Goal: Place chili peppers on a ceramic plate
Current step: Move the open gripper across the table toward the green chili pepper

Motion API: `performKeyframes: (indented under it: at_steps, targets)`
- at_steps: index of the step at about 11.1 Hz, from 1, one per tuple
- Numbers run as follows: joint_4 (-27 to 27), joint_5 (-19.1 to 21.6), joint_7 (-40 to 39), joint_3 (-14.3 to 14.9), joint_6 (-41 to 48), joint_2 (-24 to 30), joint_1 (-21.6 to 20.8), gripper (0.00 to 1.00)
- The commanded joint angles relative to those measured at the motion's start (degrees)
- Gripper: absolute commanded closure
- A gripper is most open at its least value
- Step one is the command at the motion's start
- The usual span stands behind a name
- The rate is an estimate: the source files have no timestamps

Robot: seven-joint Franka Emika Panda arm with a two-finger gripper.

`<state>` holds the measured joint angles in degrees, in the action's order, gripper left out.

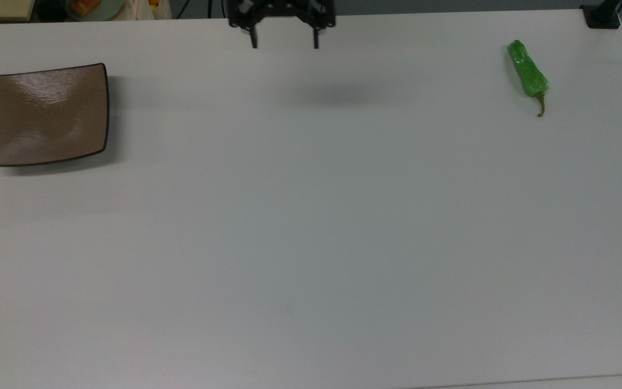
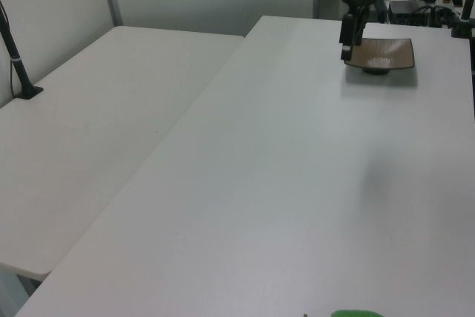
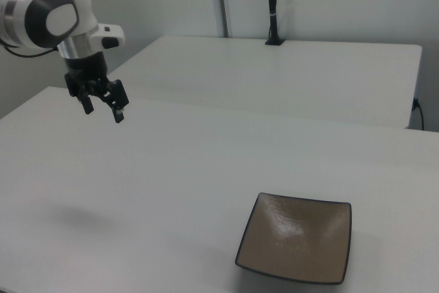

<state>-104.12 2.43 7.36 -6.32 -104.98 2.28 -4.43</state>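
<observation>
The hand hung open above the white surface, its two dark fingers well apart and holding nothing. In the top view it was at the far edge of the surface, between the plate and the pepper, and a soft shadow lay on the surface just below it. The brown square plate rested flat near the top view's left edge, with nothing on it. Relative to the plate, the green pepper lay far away, near the top view's right edge, directly on the surface, with its thin stem pointing toward the near side. In the right view the hand was raised clear of the surface, well apart from the plate, under the white arm. In the left view the hand appeared just beside the plate, at the left view's left of it.
</observation>
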Motion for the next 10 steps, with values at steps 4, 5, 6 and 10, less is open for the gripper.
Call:
performKeyframes:
  at_steps: [4, 5, 6, 10]
  targets:
    - [-1.43, 2.57, 12.93, -10.63, -5.75, -1.22, -4.26, 0.00]
    - [-1.52, 3.45, 13.99, -10.73, -7.50, -2.19, -5.92, 0.00]
    - [-1.44, 3.72, 16.52, -10.73, -9.09, -3.50, -8.29, 0.00]
    - [-1.35, 3.90, 20.67, -10.82, -13.49, -7.11, -15.86, 0.00]
